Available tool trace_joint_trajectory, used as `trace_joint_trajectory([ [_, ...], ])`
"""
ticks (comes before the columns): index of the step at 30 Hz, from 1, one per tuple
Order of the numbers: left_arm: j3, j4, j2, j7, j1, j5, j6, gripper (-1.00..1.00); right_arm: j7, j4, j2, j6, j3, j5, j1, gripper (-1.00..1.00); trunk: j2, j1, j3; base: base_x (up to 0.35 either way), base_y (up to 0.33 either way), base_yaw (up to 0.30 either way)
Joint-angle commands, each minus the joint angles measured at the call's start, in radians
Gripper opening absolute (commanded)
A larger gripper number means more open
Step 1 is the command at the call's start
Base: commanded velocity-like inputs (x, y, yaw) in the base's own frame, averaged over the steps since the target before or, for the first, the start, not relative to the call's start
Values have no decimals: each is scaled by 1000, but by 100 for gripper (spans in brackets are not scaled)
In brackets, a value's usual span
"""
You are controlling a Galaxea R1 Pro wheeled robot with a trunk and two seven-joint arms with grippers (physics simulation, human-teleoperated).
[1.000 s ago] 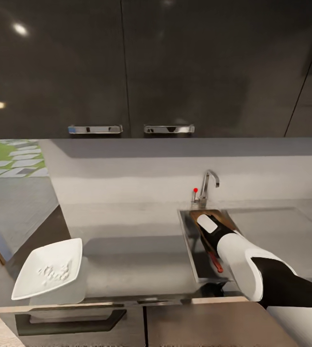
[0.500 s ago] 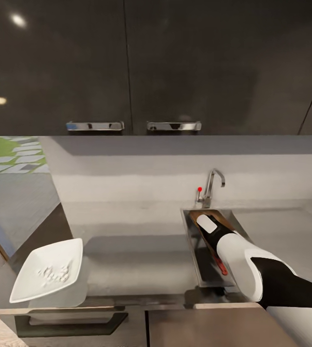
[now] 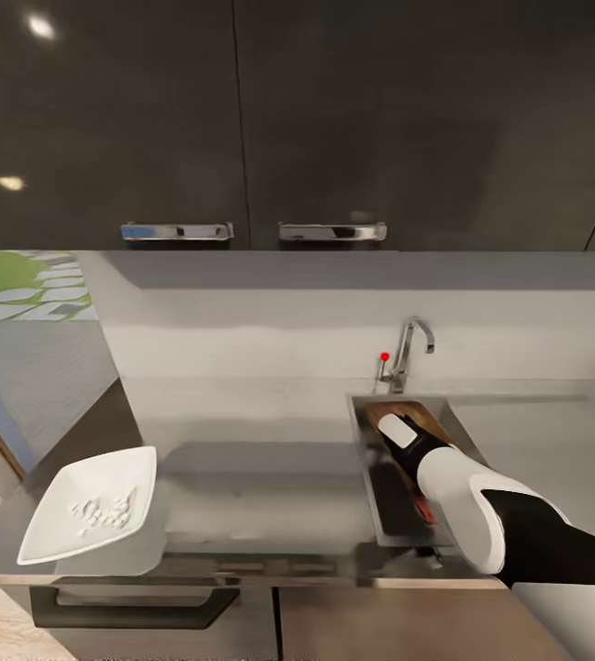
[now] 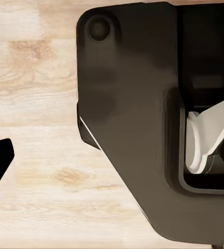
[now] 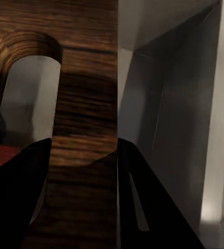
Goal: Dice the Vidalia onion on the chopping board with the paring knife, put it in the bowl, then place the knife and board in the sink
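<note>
My right gripper (image 5: 81, 161) reaches into the steel sink (image 3: 368, 459), jaws closed on the dark, grained chopping board (image 5: 86, 93) beside its slot. The angular chrome tap (image 3: 412, 344) stands behind the sink. The squarish white bowl (image 3: 91, 503) of diced onion (image 3: 105, 510) sits well apart on the smooth grey countertop (image 3: 261, 459); my left gripper's jaws I cannot tell.

Soft, even render light, slightly blurry overall. Ceiling-lamp glare spots on glossy upper cabinets (image 3: 105, 119); cabinets cast a shadow band on the wall. Bowl (image 3: 91, 505) shadows the worktop (image 3: 261, 441). Sink (image 3: 371, 477) interior dim around the jaws. Right wrist view dark, close parts defocused.
</note>
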Motion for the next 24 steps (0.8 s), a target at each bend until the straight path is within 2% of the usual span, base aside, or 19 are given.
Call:
trace_joint_trajectory([
  [1,-8,0,1,6,0,8,-1,100,1,0,-1,-12,-6,2,-1,-100,-2,0,-3,0,-217,12],
  [12,-7,7,1,6,1,8,-1,100,2,3,-2,-14,-5,2,-1,-100,-2,0,-18,0,-24,-114],
  [21,-7,12,1,6,1,8,-1,100,3,5,-1,-15,-5,2,-1,-100,-2,0,-29,0,0,17],
  [24,-7,13,1,6,0,8,-1,100,29,6,-1,-14,-5,3,0,-100,-2,0,-34,0,0,115],
])
